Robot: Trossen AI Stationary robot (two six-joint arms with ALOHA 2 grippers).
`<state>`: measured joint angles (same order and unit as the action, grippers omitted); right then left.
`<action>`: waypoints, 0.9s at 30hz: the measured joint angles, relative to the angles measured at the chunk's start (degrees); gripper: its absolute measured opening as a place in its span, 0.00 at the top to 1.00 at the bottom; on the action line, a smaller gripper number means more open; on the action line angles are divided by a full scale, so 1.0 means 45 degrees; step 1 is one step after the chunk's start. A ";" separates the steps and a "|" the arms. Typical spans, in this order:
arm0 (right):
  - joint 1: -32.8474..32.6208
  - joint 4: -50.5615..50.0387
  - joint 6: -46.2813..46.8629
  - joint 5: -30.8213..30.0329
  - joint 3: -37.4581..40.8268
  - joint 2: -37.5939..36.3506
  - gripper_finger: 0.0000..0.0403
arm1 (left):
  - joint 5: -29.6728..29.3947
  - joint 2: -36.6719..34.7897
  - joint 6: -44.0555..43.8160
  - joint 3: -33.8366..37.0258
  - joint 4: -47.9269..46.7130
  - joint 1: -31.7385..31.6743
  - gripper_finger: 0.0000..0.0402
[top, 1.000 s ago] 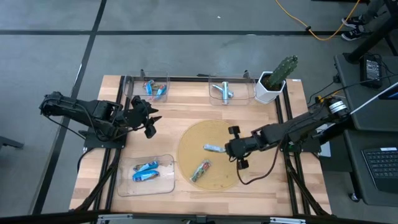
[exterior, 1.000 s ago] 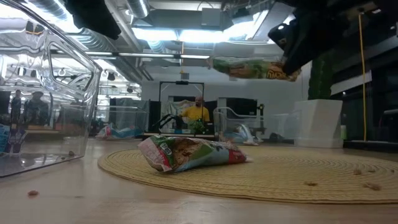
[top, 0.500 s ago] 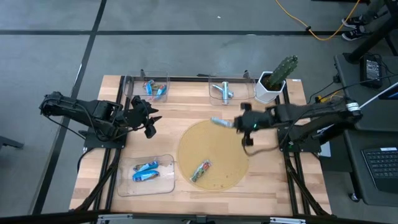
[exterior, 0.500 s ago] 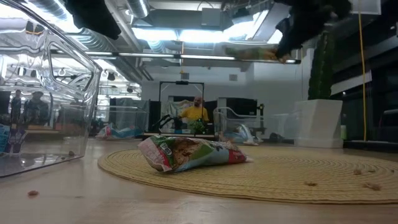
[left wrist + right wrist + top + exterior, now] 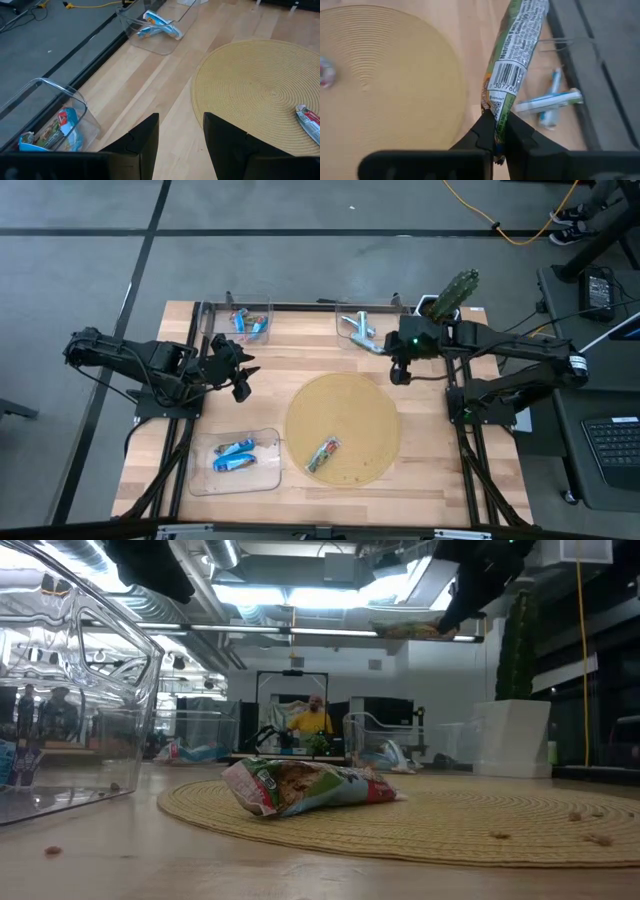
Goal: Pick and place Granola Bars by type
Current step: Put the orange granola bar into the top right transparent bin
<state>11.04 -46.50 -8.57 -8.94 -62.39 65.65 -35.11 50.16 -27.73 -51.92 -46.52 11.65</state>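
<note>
My right gripper [image 5: 388, 348] is shut on a green-wrapped granola bar [image 5: 516, 47], which is in the air over the far middle clear tray [image 5: 356, 326]. That tray holds silver-and-blue bars [image 5: 549, 103]. A green-and-red bar [image 5: 322, 453] lies flat on the round woven mat [image 5: 342, 430]. Blue bars lie in the near left tray [image 5: 236, 459], and more bars lie in the far left tray [image 5: 250, 323]. My left gripper [image 5: 241, 376] hangs open over the table's left part, with nothing between its fingers [image 5: 145, 142]. My right gripper pinches the bar by one end of its wrapper [image 5: 495, 111] between its two fingers. They come slanting down from the table's right side. The bar sticks out past the fingertips toward the tray. It is lifted clear and roughly level in the low view [image 5: 420, 628].
A cactus in a white pot [image 5: 440, 312] stands at the far right corner, close beside my right arm. Crumbs lie on the mat [image 5: 590, 836]. A person in a yellow top [image 5: 316, 720] shows in the room beyond the table.
My right gripper has swung from over the mat's right half toward the table's far edge and has risen, rolling a little. It has kept hold of the bar, which now hangs over the far middle tray.
</note>
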 joint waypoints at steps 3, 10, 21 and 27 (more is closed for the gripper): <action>0.0652 0.0128 -0.0501 0.0003 -0.0004 -0.0009 0.92 | -0.0004 0.0001 0.0000 0.0000 0.0000 -0.0001 0.64; 0.2173 0.0063 -0.0906 0.0986 -0.0679 -0.0010 0.94 | -0.0020 0.0002 0.0029 0.0000 0.0000 0.0000 0.64; 0.3676 0.0550 -0.2586 0.1298 -0.0250 0.0267 0.92 | -0.0020 0.0042 0.0148 0.0000 0.0000 -0.0002 0.64; 0.4985 0.2145 -0.3216 0.1683 0.0350 0.1280 0.94 | 0.0077 0.0370 0.0127 0.0000 0.0000 0.0003 0.64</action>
<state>33.47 -36.84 -23.04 -1.37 -60.82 71.41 -34.76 51.83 -27.16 -51.92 -46.52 11.66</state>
